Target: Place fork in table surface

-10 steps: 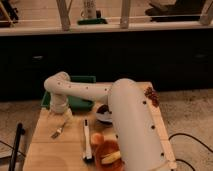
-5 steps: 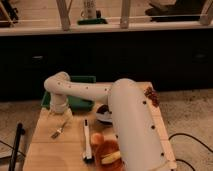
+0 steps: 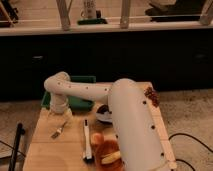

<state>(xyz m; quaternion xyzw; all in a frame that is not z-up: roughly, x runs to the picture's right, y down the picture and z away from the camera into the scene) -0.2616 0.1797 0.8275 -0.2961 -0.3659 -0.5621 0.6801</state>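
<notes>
The white arm's gripper [image 3: 64, 116] hangs low over the left part of the light tan wooden table surface [image 3: 47, 152], just in front of the green rectangular bin [image 3: 81, 103] (whether it is open or closed I cannot tell). The small silvery-grey metal fork [image 3: 59, 132] lies flat on the wood just below it. To the right lies a long black-and-white stick-like utensil [image 3: 87, 141].

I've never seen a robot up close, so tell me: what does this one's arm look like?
The arm is smooth white, built of thick rounded segments with bulbous joints, and a row of small dark dots runs along its side. No cables show on it. The end effector, pale too, is at its tip over the table surface, close by the fork.
</notes>
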